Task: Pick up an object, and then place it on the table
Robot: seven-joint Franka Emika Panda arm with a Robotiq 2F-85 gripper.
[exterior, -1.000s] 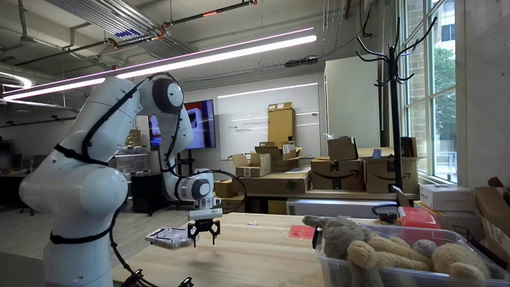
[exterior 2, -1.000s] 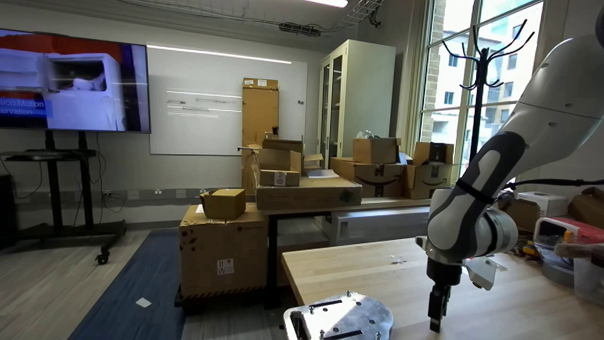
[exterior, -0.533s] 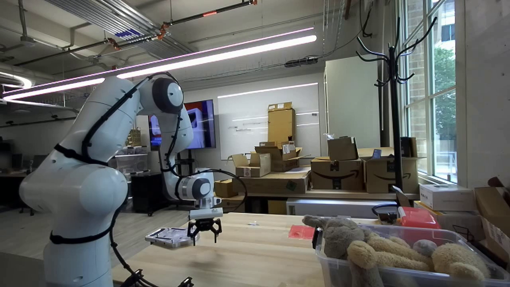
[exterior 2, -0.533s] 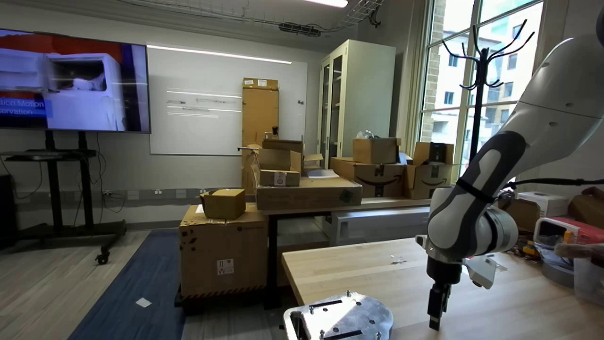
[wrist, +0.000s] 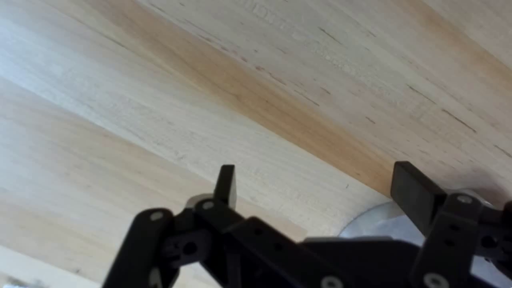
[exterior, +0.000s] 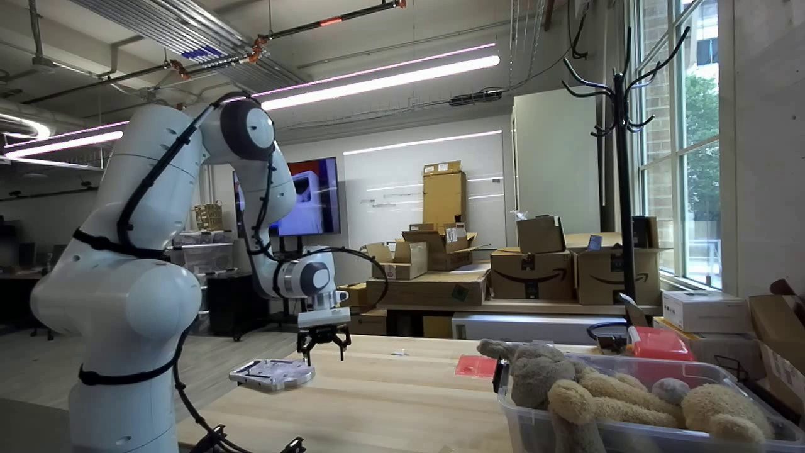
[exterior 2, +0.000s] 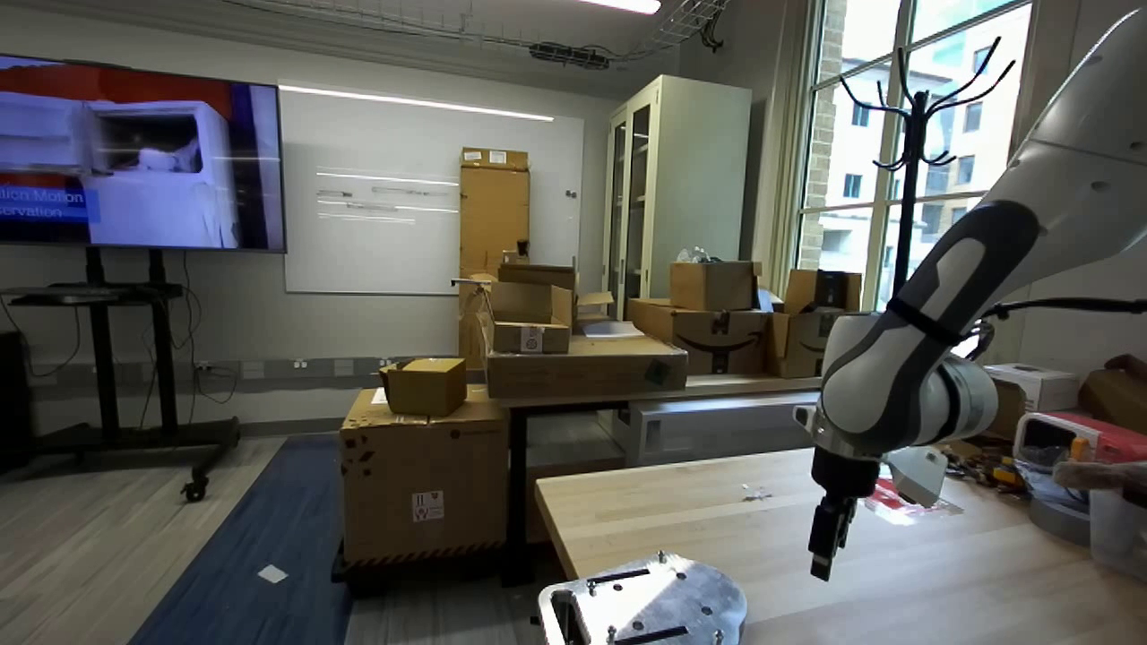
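The table (exterior: 390, 409) has a pale wood plank top, also in view in an exterior view (exterior 2: 681, 511) and in the wrist view (wrist: 240, 132). My gripper (exterior: 326, 360) hangs above the table, pointing down, near the silver metal plate (exterior: 273, 375). It also shows in an exterior view (exterior 2: 821, 571). In the wrist view the gripper (wrist: 316, 184) has its jaws wide apart with only bare wood between and beyond them. The rounded edge of the metal plate (wrist: 372, 224) shows below, partly hidden behind the gripper. I see no object held.
A clear plastic bin (exterior: 531, 434) with plush toys (exterior: 635, 402) stands at the table's side. A flat red piece (exterior: 476, 366) and a small clear scrap (exterior: 399, 353) lie on the table. A red-topped item (exterior: 660, 344) and cardboard boxes (exterior: 531, 274) stand farther back.
My gripper and arm have risen away from the table since half a second ago. The jaws stand slightly wider than one second ago. The plate, bin and red piece have not moved.
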